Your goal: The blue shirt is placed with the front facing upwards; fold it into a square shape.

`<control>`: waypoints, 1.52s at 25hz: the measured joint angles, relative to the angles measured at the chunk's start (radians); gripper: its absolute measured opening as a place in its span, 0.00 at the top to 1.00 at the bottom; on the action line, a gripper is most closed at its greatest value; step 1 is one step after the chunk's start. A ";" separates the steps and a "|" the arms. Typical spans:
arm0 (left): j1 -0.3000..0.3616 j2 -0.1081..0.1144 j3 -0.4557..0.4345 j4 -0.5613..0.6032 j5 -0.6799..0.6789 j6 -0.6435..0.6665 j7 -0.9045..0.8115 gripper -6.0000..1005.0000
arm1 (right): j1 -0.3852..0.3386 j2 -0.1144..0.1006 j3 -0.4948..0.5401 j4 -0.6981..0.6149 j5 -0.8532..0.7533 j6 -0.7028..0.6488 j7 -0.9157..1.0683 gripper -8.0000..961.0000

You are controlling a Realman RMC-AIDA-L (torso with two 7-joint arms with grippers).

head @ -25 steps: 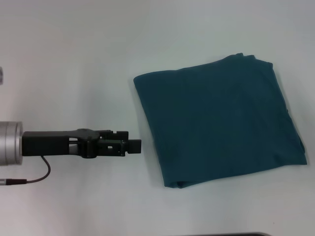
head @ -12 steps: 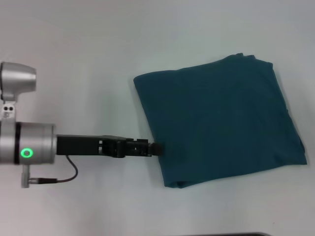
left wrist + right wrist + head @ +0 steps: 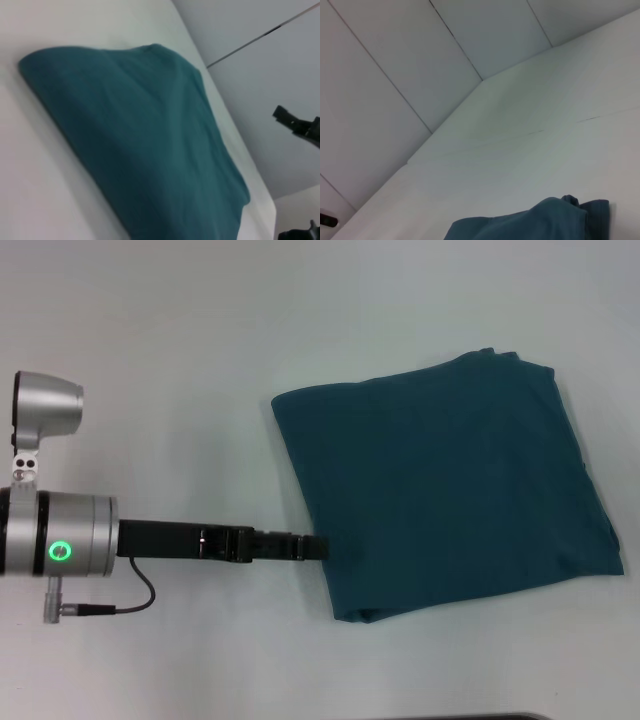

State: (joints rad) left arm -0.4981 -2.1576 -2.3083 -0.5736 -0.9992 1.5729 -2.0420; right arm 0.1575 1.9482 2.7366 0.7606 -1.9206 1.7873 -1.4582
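- Black fingers of the left gripper (image 3: 318, 547) now hover over the near-left edge of the blue shirt (image 3: 450, 500); whether they are apart or together, I cannot tell.
- A second ago they hung just short of it.
- Ahead of them the shirt lies unmoved on the white tabletop (image 3: 180, 360), already roughly square, so probably only tidying remains.
- Right gripper: unseen.

Left arm stretched level across table, left claw (image 3: 322, 547) at shirt edge; right arm out of head view

White table (image 3: 200, 360), pale panelled wall (image 3: 395, 60) with dark seams behind it.
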 joint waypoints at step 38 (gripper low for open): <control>-0.088 -0.008 0.105 0.065 0.012 -0.064 -0.050 0.07 | -0.018 0.002 0.028 0.005 0.000 0.026 0.006 0.08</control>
State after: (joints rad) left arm -0.5857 -2.1658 -2.2035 -0.5089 -0.9874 1.5090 -2.0922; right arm 0.1395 1.9501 2.7642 0.7655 -1.9205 1.8132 -1.4525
